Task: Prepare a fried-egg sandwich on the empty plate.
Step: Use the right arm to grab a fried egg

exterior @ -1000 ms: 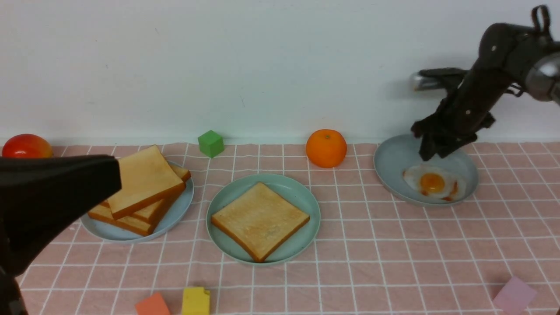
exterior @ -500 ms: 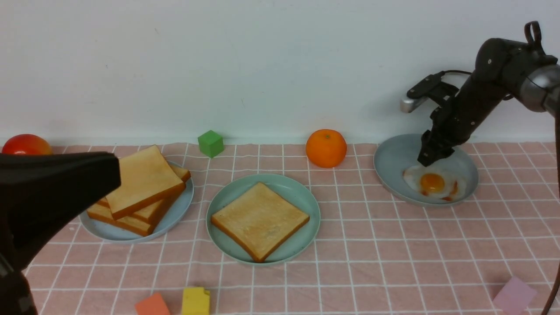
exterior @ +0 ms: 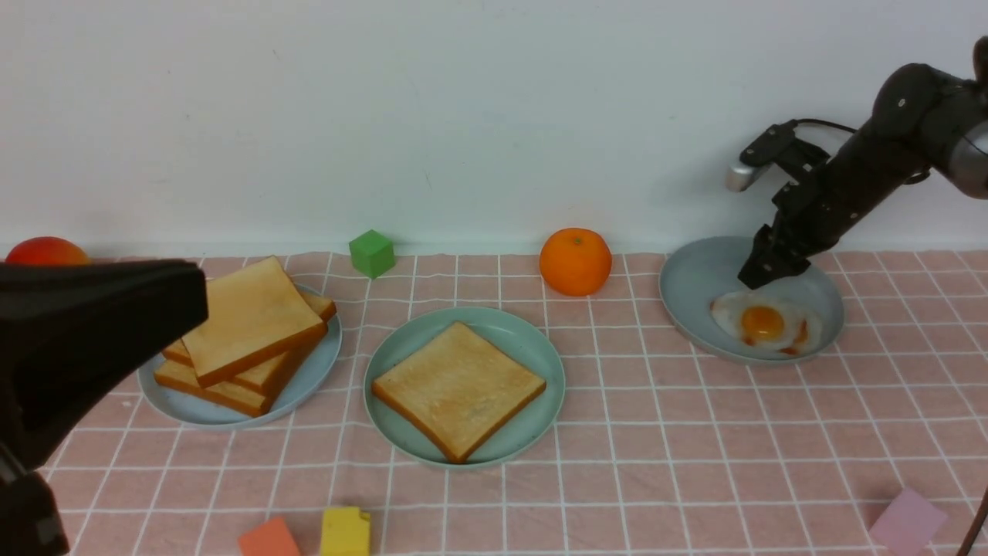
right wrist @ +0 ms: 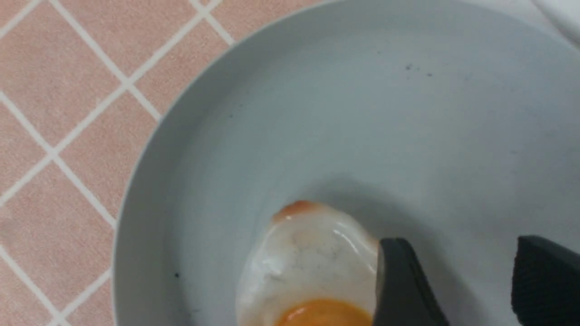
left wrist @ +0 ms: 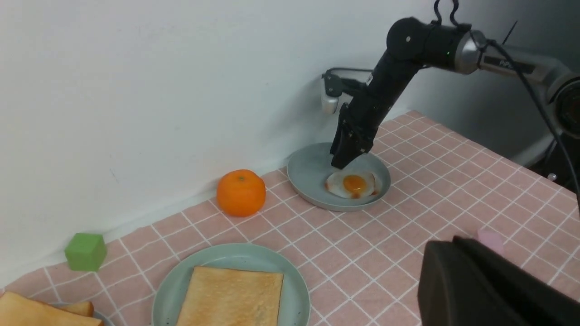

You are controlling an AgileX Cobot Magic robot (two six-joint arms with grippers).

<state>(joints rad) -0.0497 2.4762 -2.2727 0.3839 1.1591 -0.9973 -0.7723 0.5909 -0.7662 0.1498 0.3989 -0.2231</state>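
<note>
Fried egg point(exterior: 766, 323): flat, glossy white, orange yolk.
Toast point(exterior: 458, 389): square, golden, corner toward camera, on mint-green plate point(exterior: 526, 341).
Right gripper point(exterior: 760, 276): parted, empty, at egg's edge.
Left gripper point(exterior: 193, 305): closed, empty.

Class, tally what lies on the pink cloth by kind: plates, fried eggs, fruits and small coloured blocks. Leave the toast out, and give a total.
Plates: 3
Fried eggs: 1
Fruits: 2
Coloured blocks: 4
Total: 10
</note>
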